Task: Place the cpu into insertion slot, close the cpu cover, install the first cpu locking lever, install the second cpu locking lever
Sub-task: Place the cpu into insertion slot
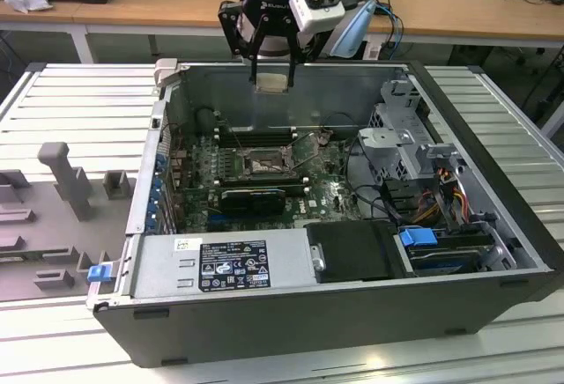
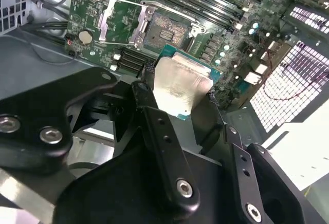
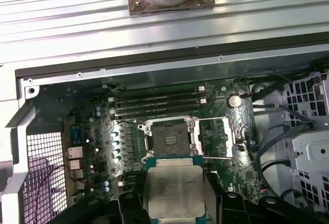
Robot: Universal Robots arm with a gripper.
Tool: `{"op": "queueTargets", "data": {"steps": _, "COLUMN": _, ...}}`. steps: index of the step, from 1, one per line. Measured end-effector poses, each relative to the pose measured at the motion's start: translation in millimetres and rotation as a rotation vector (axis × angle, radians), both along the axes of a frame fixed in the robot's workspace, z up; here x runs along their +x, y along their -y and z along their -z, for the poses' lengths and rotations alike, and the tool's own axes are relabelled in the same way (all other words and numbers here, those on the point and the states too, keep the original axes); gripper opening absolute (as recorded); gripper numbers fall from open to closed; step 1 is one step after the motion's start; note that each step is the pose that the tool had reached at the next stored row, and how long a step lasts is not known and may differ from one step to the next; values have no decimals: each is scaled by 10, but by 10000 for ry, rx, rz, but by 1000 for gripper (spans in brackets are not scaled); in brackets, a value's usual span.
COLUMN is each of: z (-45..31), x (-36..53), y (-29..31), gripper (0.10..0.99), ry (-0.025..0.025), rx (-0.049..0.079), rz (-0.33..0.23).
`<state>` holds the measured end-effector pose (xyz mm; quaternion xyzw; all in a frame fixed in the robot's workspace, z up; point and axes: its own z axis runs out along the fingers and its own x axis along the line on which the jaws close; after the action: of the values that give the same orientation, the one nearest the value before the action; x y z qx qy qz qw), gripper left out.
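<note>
Exterior view: we see the tool [image 1: 271, 78] clamped on the cpu [image 1: 271, 84] above the far edge of the open computer case [image 1: 352, 322], the insertion slot [image 1: 262, 166] bare below, so we judge placement underway, calling for a square, level descent.

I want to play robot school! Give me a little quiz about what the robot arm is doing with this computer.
1. True or false: the cpu already sits in the insertion slot.
2. What is the gripper shut on? A: the cpu. B: a cable. C: nothing.
3. Fill in: the cpu cover stands ___ (open or closed).
Key: 1 false; 2 A; 3 open.
</note>
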<state>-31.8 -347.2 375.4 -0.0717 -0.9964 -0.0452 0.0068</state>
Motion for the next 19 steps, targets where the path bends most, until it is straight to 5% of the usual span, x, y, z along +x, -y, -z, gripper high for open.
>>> {"op": "queueTargets", "data": {"steps": 19, "z": 5, "x": 0, "y": 0, "gripper": 529, "ry": 0, "rx": 0, "rz": 1656}}
